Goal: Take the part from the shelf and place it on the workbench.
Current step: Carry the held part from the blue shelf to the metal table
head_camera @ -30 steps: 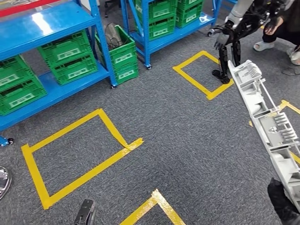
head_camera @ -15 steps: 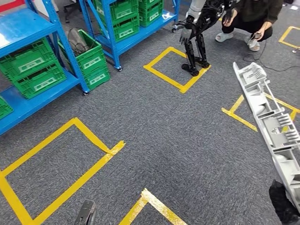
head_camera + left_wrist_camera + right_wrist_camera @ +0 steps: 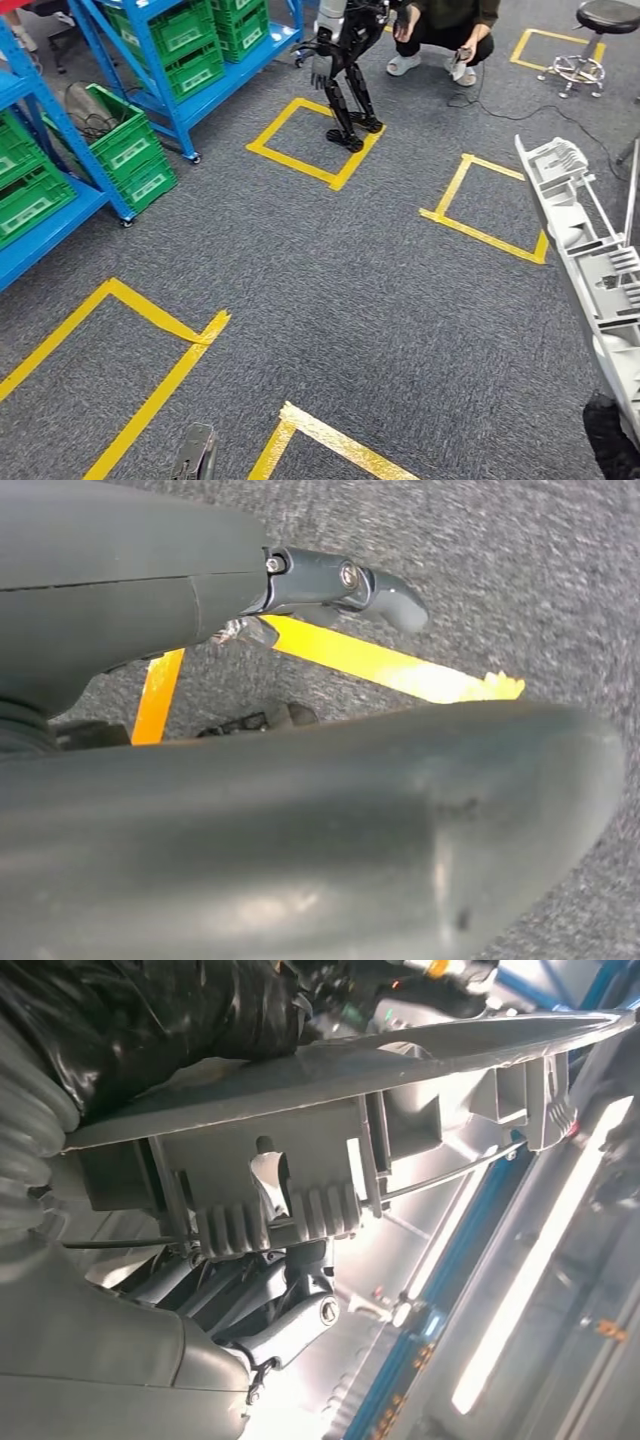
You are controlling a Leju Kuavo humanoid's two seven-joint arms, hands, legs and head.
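The part is a long light-grey plastic moulding with ribs and a thin metal rod. It rises at a slant along the right edge of the head view, above the carpet. My right hand, dark and gloved, grips its lower end at the bottom right corner. In the right wrist view the part runs across the picture with my fingers curled against its ribbed side. My left hand hangs low at the bottom edge and holds nothing. In the left wrist view its fingers stretch out over the carpet.
Blue shelves with green crates stand at the left and back. Yellow tape squares mark the grey carpet. Another small robot stands on one square, a crouching person behind it. A stool stands at the back right.
The camera has turned to the right: shelves and tape squares slid left, and a stool came into view. The part stays in my right hand.
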